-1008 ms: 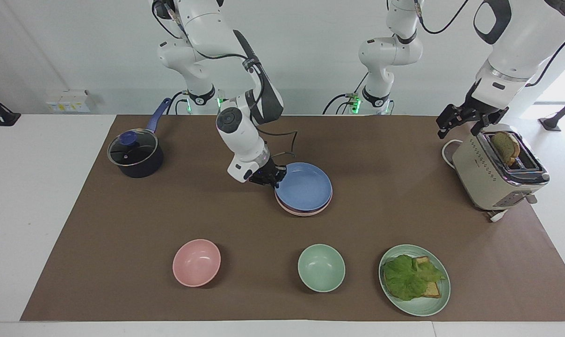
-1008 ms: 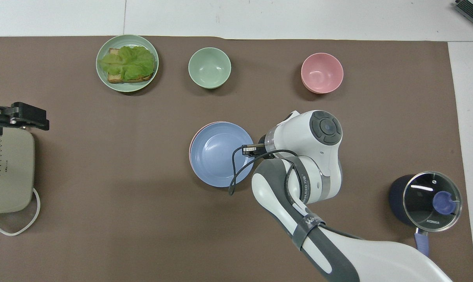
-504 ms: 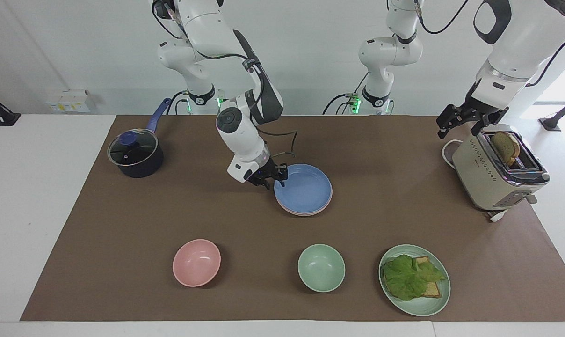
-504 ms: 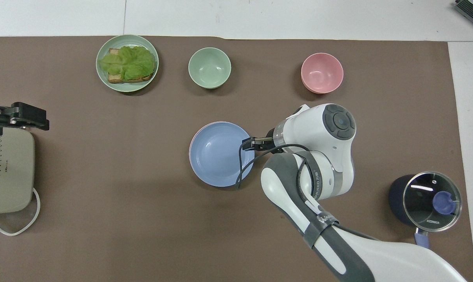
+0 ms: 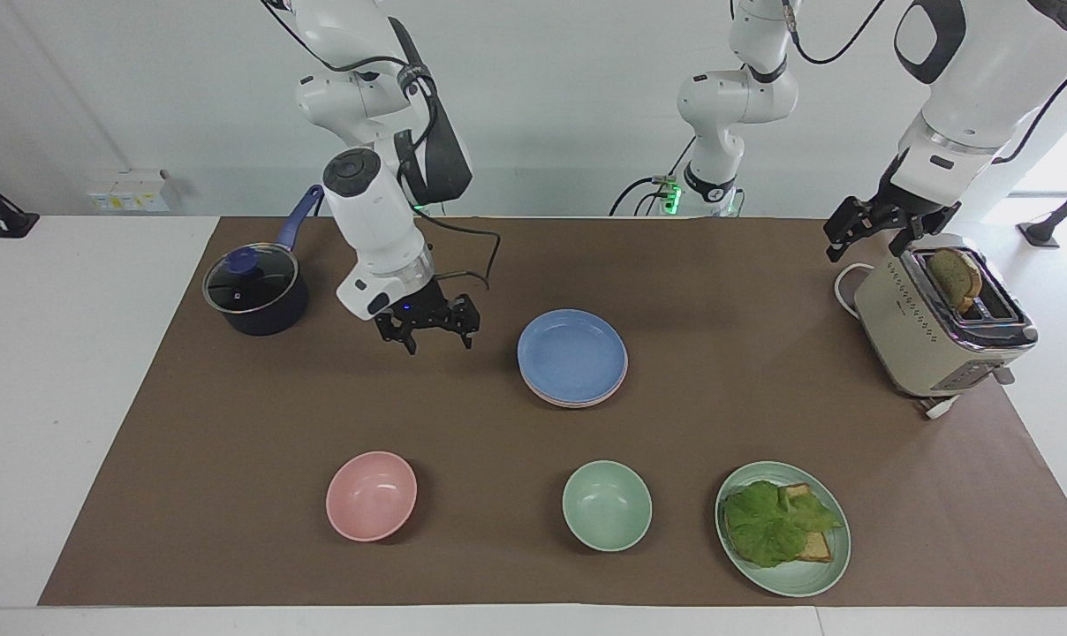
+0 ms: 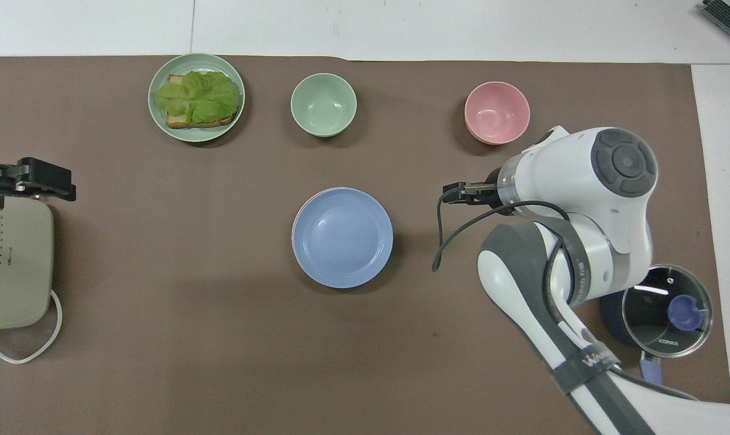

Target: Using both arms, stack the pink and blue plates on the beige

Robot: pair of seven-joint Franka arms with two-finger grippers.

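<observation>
Right gripper (image 5: 427,334) left of frame centre, wrist angled down, fingers spread, empty; left gripper (image 5: 887,231) upper right, spread wide, waiting. Blue plate (image 5: 572,353) centre frame, topping pink plate (image 5: 578,400)

Bright, even light w/ soft shadows, sharp focus, window glare at edge.

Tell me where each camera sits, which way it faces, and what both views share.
Facing view: high across the table, looking at the robots; both arms show, right pincer open over the mat, left pincer open by the toaster.
Overhead view: above the robots' end, looking steeply down; right arm and left pincer show.
Shared: blue plate topping the stack, bowls, saucepan.
</observation>
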